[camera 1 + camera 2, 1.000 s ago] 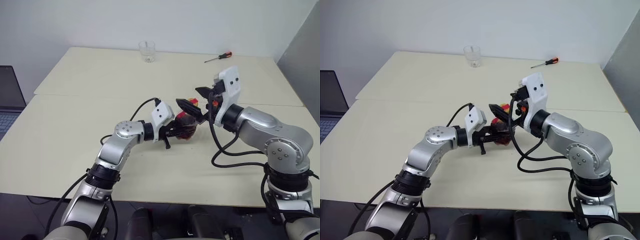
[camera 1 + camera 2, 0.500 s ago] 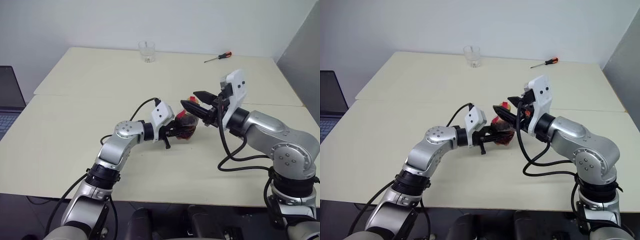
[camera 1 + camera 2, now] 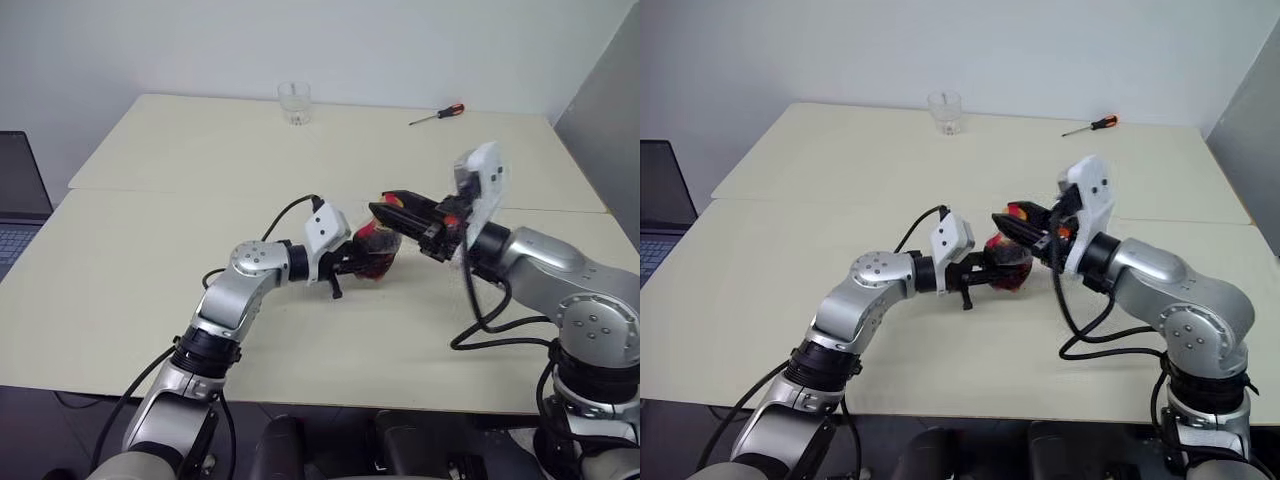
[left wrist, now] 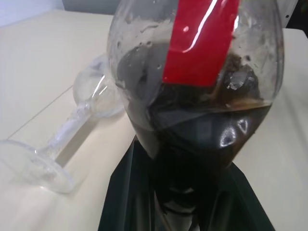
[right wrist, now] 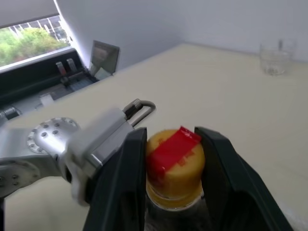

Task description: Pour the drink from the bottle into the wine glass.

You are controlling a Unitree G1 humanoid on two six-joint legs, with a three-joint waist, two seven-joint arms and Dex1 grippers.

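Above table (image 3: 150,230), both tools gripping bottle (image 4: 192,96)

No lettering can be read on anything here

You are looking at a pale cream rectangular tabletop (image 3: 150,250) sitting against a plain white wall (image 3: 350,40), a grey panel (image 3: 605,110) standing beside it. A daylit window (image 5: 29,38) showing green trees is glowing beyond the fingers.
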